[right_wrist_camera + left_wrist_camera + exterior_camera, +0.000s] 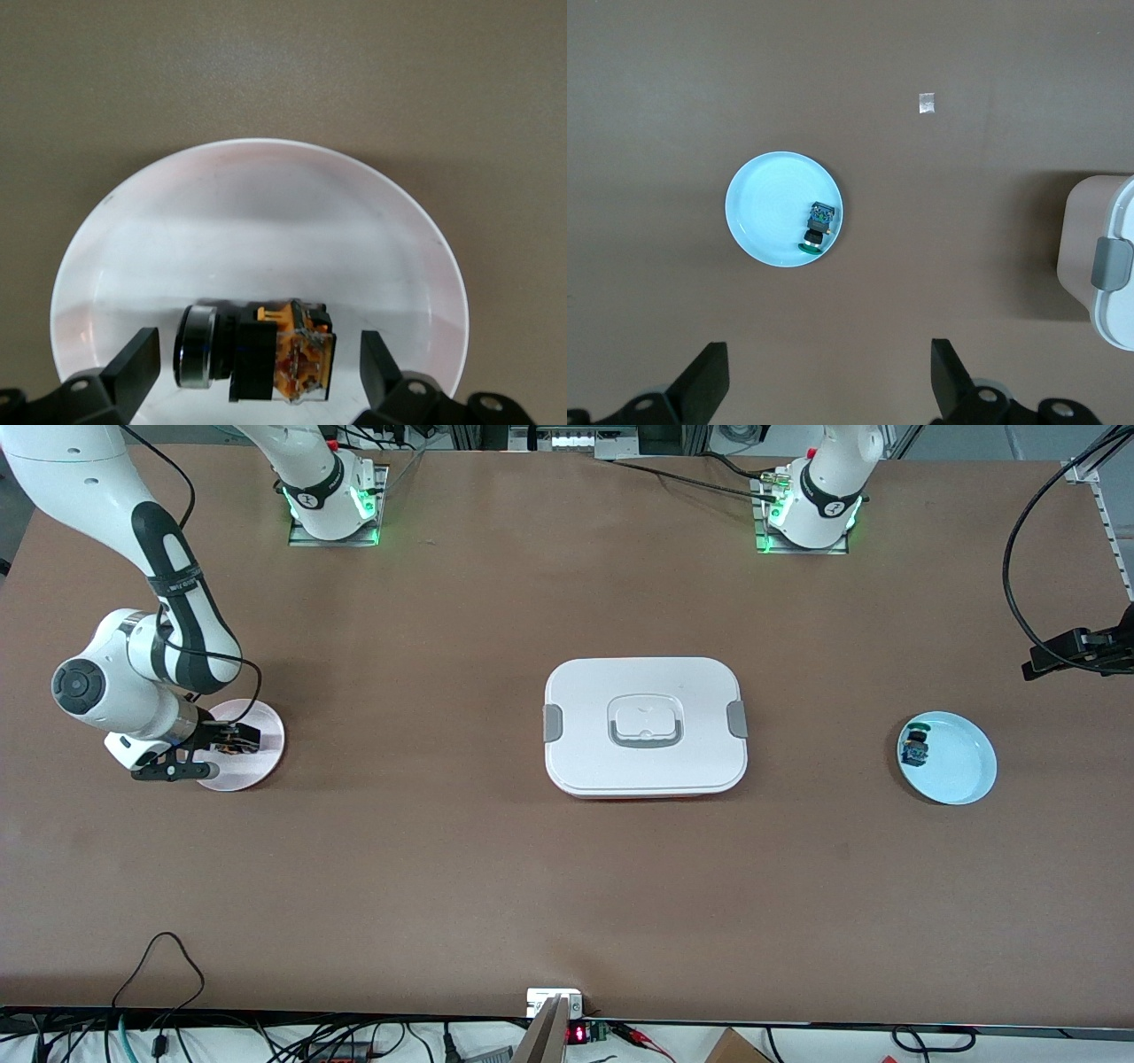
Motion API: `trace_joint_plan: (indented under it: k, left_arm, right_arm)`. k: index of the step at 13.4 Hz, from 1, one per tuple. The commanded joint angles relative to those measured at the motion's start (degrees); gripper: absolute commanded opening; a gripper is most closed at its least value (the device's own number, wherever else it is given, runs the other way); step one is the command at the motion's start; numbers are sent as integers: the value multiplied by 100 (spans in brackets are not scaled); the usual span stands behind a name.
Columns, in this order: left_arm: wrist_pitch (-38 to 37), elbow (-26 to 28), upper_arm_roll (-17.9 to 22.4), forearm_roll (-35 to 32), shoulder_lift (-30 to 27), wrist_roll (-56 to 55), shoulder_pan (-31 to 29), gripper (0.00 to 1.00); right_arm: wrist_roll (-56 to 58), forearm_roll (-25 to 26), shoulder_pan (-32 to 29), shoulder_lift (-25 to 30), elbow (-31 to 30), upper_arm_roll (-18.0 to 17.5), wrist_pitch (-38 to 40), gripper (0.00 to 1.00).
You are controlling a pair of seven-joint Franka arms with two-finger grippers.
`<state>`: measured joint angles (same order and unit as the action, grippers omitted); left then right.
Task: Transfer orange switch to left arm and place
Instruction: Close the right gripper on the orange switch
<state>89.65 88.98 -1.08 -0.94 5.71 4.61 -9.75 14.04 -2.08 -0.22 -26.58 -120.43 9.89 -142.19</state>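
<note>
With jaws wide, right gripper point(255, 354) straddles the orange switch point(257, 361), untouched.

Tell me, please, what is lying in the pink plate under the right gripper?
The orange switch lies on its side in the pink plate, between the right gripper's open fingers. In the front view the gripper covers most of it.

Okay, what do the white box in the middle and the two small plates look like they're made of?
The box looks like matte moulded plastic: rounded corners, grey clip-on clasps.

The pink plate looks glazed ceramic or glossy plastic; soft bands of light reflect in its bowl.

The light blue plate shows faint concentric rings and a smooth sheen, so probably the same kind; ceramic or melamine is left open.
</note>
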Motion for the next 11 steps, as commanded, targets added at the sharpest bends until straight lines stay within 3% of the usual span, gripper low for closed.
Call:
trace_joint_plan:
  k: [1,11]
  left_arm:
    - [-132,-170,-6,-161,70,-91,53,100]
    - [-132,-170,-6,-170,79,-91,61,100]
  right_arm:
    - [29,-91,-92,3,-42,-93,-98,100]
    - [134,-65,-83,-120,-59,-102,-230,97]
